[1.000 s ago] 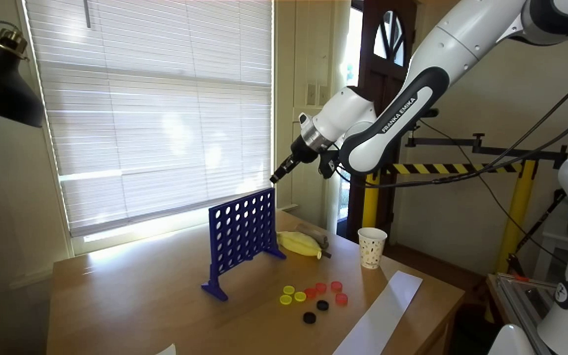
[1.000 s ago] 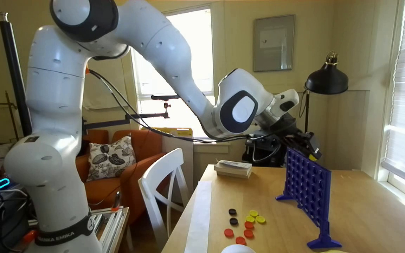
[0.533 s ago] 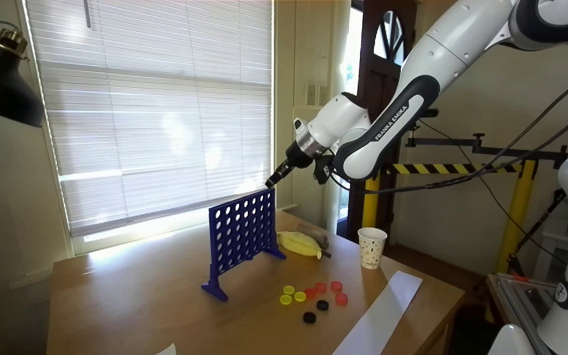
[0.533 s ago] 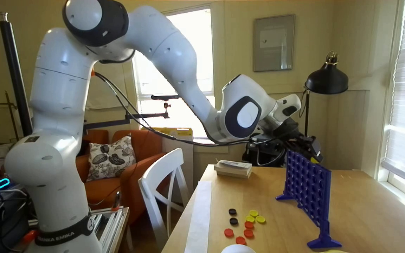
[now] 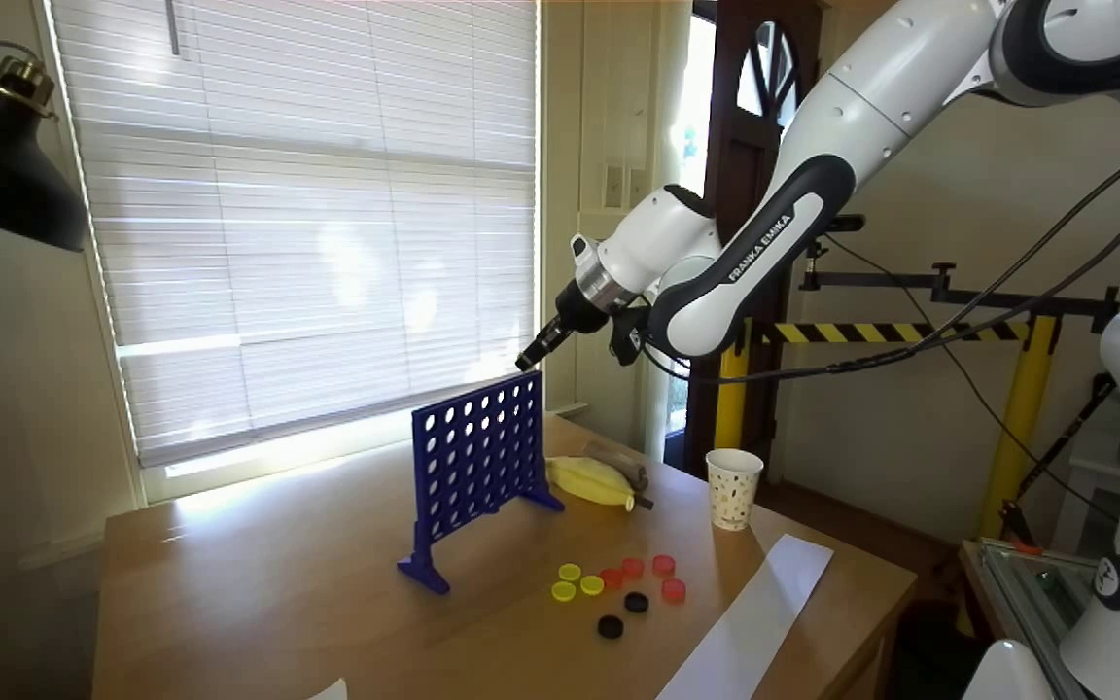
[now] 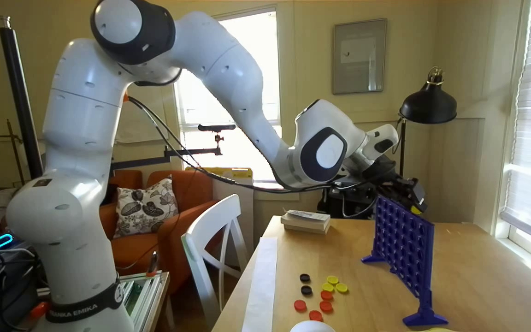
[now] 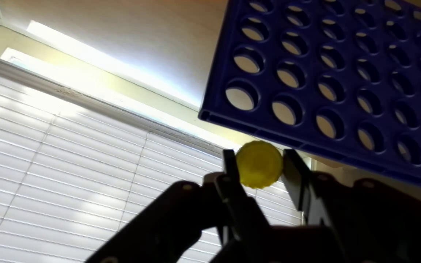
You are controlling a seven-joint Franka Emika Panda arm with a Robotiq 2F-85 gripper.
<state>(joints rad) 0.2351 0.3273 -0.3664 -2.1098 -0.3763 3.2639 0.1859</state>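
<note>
Wrist view: ridged yel. disc (image 7: 259, 164)

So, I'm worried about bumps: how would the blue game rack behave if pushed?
The hole-filled rack is probably light for its size. Tall and thin on two feet, it might tip; standing so straight, it is likely stiff.

- Lamp (image 5: 6, 180): cut off by the left edge in an exterior view.
- Cup (image 6: 312, 327), banana (image 6: 436, 329): mostly cut off below in an exterior view.
- Rack (image 7: 311, 84): cut off above and right in the wrist view.
- Disc (image 7: 259, 164): blurred there.
</note>
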